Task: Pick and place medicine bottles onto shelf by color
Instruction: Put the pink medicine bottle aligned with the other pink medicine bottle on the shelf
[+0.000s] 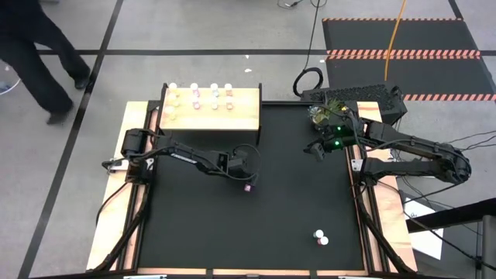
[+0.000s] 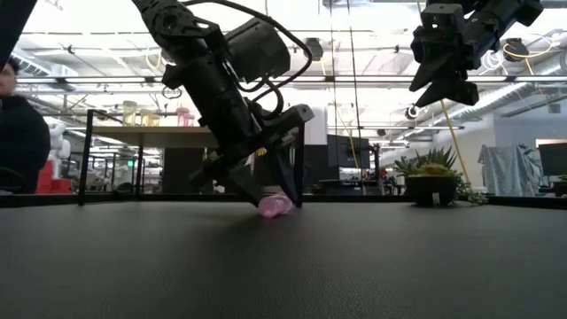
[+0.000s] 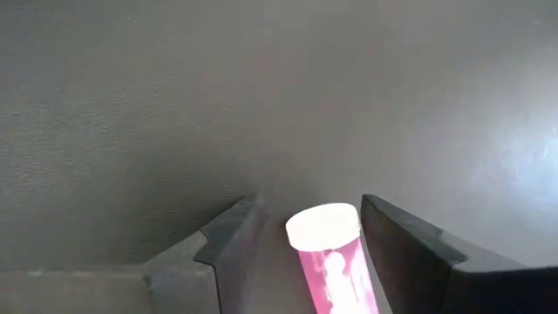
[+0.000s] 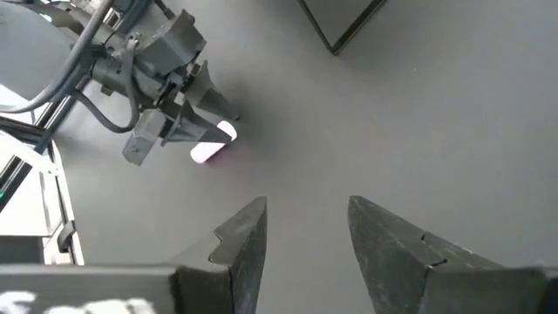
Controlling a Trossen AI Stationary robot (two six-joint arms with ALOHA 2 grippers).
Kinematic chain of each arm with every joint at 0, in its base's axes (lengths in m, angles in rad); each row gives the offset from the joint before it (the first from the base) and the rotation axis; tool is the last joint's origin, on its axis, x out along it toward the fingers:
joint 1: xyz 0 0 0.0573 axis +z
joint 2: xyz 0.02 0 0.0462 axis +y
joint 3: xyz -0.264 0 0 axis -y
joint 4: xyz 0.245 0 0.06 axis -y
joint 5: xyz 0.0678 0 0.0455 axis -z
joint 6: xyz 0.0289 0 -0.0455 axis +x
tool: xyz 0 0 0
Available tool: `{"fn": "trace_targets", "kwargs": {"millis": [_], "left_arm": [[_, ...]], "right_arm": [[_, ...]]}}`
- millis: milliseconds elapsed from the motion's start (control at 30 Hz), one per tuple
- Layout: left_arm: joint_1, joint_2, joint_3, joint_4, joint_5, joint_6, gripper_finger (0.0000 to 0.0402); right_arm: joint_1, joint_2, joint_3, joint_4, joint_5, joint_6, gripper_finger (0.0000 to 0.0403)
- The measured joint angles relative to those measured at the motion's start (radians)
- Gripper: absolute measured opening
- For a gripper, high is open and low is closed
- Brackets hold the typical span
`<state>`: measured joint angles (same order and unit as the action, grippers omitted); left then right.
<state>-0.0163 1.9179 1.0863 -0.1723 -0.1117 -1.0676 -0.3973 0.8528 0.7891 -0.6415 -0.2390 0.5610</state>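
Midway: left gripper (image 1: 247, 183) low at frame centre, fingers straddling pink bottle (image 1: 248, 187) lying on mat, not clamped. Shelf (image 1: 248, 116), upper left, holds about nine. Two bottles (image 1: 320, 236) wait lower right. Right gripper (image 1: 316, 149) idle, fingers apart.

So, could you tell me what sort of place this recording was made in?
Probably a large open robotics lab or workshop: striped hazard tape on the floor, cables trailing from the table, exposed ceiling trusses.

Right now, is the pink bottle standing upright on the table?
No, the pink bottle lies on its side on the table, between the left hand's fingers.
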Motion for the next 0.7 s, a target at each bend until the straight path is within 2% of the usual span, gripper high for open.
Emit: {"fn": "trace_targets", "kwargs": {"millis": [367, 700], "left_arm": [[0.001, -0.002, 0.001, -0.039, 0.002, -0.041, 0.0198], [0.003, -0.002, -0.001, -0.062, 0.014, -0.047, 0.0103]], "right_arm": [[0.000, 0.000, 0.000, -0.007, 0.000, 0.003, 0.0157], [0.000, 0.000, 0.000, -0.008, 0.000, 0.000, 0.0157]]}}
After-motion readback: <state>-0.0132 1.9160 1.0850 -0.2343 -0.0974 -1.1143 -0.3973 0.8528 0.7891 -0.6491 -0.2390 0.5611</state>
